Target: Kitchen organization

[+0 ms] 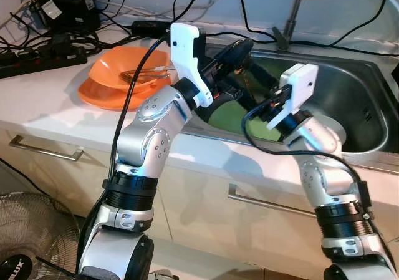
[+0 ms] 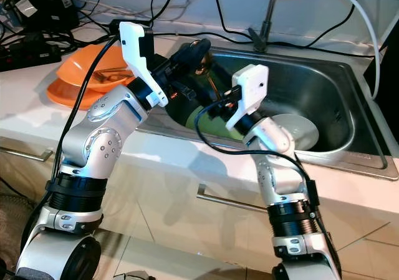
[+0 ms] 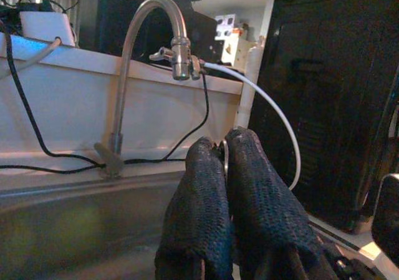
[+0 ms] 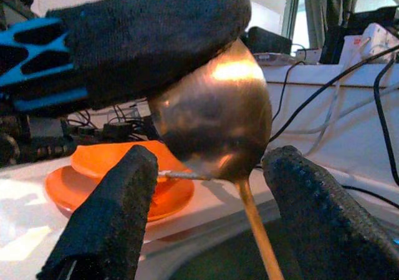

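Note:
My left gripper (image 1: 240,48) hangs over the left end of the steel sink (image 1: 361,86), shut on a golden metal spoon (image 4: 215,118). The spoon's bowl is pinched under a black finger (image 4: 156,37) and its thin handle points down toward the basin. In the left wrist view the left gripper (image 3: 224,144) is closed, with a thin metal edge between the two fingers. My right gripper (image 4: 213,159) is open just below the spoon's bowl, one finger on each side of the handle and clear of it. The right wrist (image 1: 298,90) reaches in from the sink's front edge.
A green dish (image 1: 227,116) and a grey plate (image 1: 333,129) lie in the sink. Stacked orange bowls (image 1: 124,74) with a metal utensil stand on the counter to the left. The faucet (image 1: 292,15) rises behind the sink. Cables and power strips (image 1: 43,55) crowd the back left.

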Motion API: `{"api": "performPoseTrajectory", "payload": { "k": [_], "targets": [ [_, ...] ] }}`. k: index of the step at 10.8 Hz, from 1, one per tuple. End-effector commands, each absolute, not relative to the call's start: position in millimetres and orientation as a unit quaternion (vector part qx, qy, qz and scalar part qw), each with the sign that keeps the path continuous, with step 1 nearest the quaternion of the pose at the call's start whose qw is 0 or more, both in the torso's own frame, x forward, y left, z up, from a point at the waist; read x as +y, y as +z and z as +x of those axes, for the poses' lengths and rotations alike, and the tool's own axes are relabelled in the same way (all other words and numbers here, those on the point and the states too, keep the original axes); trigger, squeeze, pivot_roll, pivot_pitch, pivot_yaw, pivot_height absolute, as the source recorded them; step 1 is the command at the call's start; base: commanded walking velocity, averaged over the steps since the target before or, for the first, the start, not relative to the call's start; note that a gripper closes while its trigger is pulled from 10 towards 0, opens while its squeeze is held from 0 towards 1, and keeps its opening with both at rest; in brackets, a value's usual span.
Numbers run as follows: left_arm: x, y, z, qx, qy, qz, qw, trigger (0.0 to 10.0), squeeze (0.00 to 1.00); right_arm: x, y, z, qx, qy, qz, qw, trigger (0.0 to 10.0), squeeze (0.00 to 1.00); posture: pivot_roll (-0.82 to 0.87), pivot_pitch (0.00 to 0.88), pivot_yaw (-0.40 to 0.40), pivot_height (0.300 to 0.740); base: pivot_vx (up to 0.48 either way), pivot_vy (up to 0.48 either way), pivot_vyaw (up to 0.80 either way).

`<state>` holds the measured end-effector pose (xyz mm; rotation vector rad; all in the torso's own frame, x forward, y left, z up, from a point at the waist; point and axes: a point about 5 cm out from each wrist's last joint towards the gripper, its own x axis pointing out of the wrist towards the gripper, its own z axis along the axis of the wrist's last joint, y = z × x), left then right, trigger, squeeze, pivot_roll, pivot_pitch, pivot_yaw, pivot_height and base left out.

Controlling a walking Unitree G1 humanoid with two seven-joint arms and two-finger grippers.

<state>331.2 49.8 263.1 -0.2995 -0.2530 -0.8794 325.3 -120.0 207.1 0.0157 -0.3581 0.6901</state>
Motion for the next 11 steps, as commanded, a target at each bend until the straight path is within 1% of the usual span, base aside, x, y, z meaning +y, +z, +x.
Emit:
{"api": "performPoseTrajectory", "payload": {
  "k": [1,4,5,6,8,11],
  "targets": [
    [49,266,329,-0.125,-0.432,-0.141,0.882,10.0,0.0,-117,206,324,-0.172,0.347,0.001,0.922,10.0,0.0,0.07,0.0,0.029,0.74,0.0,0.0,0.0],
    [49,266,329,-0.124,-0.434,-0.139,0.881,10.0,0.0,-118,203,329,-0.167,0.323,-0.008,0.932,10.0,0.0,0.08,0.0,0.028,0.74,0.0,0.0,0.0],
    [49,266,329,-0.123,-0.434,-0.138,0.882,10.0,0.0,-120,202,331,-0.164,0.312,-0.013,0.936,3.2,0.0,0.08,0.0,0.029,0.74,0.0,0.0,0.0],
    [49,266,329,-0.123,-0.434,-0.138,0.882,10.0,0.0,-122,200,334,-0.159,0.301,-0.018,0.94,0.6,0.0,0.08,0.0,0.029,0.74,0.0,0.0,0.0],
    [49,266,329,-0.122,-0.435,-0.139,0.881,10.0,0.0,-122,198,335,-0.156,0.298,-0.021,0.942,0.0,0.0,0.08,0.0,0.03,0.74,0.0,0.0,0.0],
    [48,265,328,-0.118,-0.441,-0.139,0.879,10.0,0.0,-121,195,337,-0.154,0.293,-0.022,0.944,0.0,0.0,0.08,0.0,0.03,0.74,0.0,0.0,0.0]
  ]
}}
